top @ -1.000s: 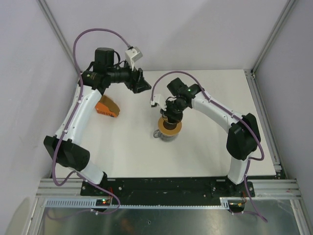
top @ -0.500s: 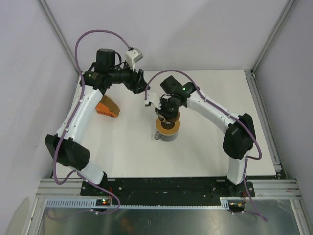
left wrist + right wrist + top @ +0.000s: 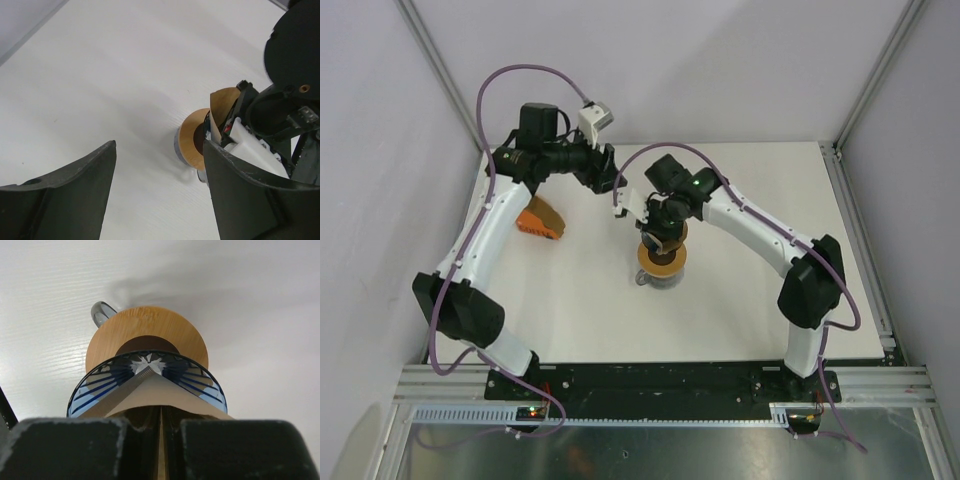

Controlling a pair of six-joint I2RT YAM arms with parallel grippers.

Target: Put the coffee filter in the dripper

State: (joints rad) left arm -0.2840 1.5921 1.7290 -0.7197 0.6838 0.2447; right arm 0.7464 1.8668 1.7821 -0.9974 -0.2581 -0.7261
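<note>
My right gripper (image 3: 161,422) is shut on the coffee filter (image 3: 165,395), a light-brown paper cone held point-down. Its tip reaches into the dripper (image 3: 197,380), a translucent blue ribbed cone. The dripper sits on a flat wooden ring (image 3: 147,327) over a grey mug (image 3: 179,147). In the top view my right gripper (image 3: 660,232) partly hides the dripper, and some of its cone shows above the ring (image 3: 663,264). The filter's edge also shows in the left wrist view (image 3: 222,107). My left gripper (image 3: 160,150) is open and empty, raised up and to the left of the mug, also seen in the top view (image 3: 608,178).
An orange box-like holder (image 3: 540,218) lies at the left side of the white table (image 3: 760,310). The mug's handle (image 3: 100,312) points toward the front left. Metal frame posts (image 3: 865,95) and grey walls enclose the table.
My right gripper has shifted a little left with the filter, over the mug. My left gripper has barely moved.
</note>
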